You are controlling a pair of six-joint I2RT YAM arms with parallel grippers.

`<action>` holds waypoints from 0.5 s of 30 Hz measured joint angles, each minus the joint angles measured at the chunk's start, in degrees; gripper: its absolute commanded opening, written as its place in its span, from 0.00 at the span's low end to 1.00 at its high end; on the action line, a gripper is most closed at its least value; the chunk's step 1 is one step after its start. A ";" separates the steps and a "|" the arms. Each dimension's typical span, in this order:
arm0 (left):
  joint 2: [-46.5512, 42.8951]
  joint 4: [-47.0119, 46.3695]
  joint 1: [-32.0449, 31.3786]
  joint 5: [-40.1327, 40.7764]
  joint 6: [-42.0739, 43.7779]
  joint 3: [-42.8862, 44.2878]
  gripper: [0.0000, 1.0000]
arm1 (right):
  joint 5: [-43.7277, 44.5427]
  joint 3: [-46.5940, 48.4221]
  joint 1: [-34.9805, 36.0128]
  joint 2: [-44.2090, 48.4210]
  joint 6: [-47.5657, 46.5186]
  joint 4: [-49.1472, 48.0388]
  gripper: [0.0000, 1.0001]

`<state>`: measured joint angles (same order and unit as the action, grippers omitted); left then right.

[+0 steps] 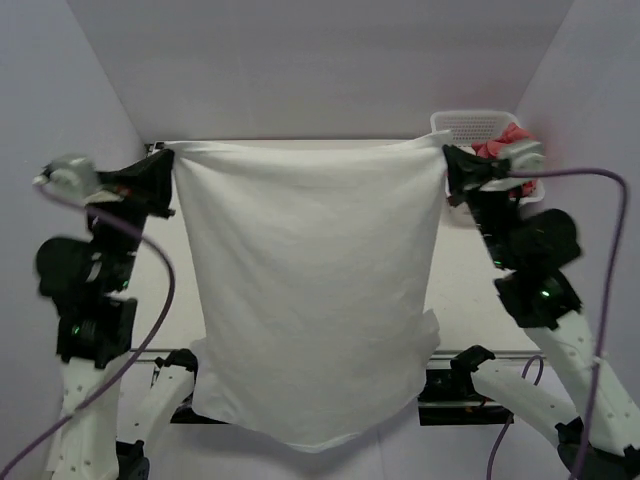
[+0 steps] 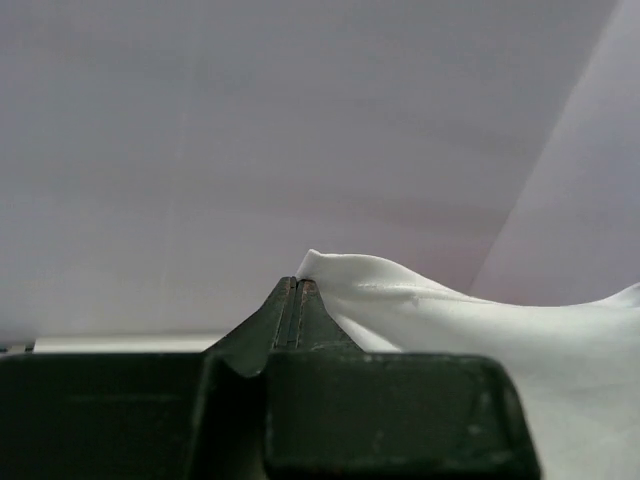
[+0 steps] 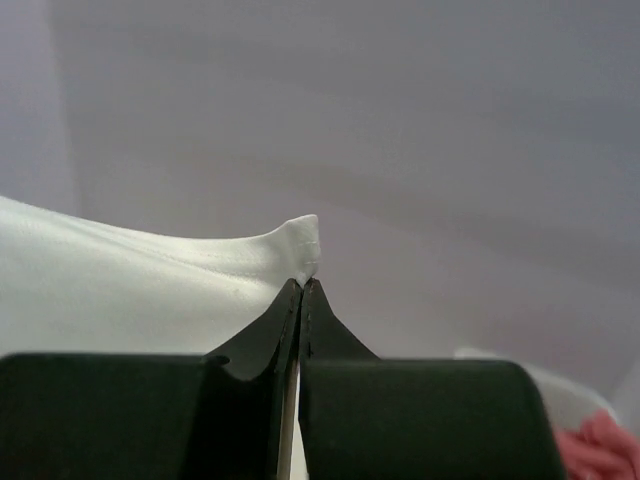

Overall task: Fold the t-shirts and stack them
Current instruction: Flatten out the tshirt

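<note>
A white t-shirt hangs spread out in the air between my two arms, its lower part draping down past the table's near edge. My left gripper is shut on its top left corner; in the left wrist view the cloth comes out from the closed fingertips. My right gripper is shut on the top right corner; in the right wrist view the cloth bunches above the closed fingertips.
A white basket stands at the back right with a red garment in it, close behind my right gripper; the red garment also shows in the right wrist view. White walls enclose the table on three sides.
</note>
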<state>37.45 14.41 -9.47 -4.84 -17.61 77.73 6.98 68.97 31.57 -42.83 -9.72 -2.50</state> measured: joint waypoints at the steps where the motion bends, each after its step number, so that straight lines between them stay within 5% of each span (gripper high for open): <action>1: 1.79 -0.81 -0.02 0.79 -0.28 -2.32 0.00 | 2.38 -2.86 0.00 -1.36 -0.35 -1.84 0.00; 9: 22.86 -7.02 0.04 7.93 -1.99 -17.99 0.00 | 17.90 -12.66 -0.09 -23.91 -0.83 -11.41 0.00; 15: 38.71 -11.45 0.04 10.47 -2.38 -18.01 0.00 | 23.37 -8.07 -1.95 -42.25 -0.50 -14.88 0.00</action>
<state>76.16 2.96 -9.43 5.63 -19.99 59.72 30.35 60.90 29.63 -85.08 -10.22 -17.39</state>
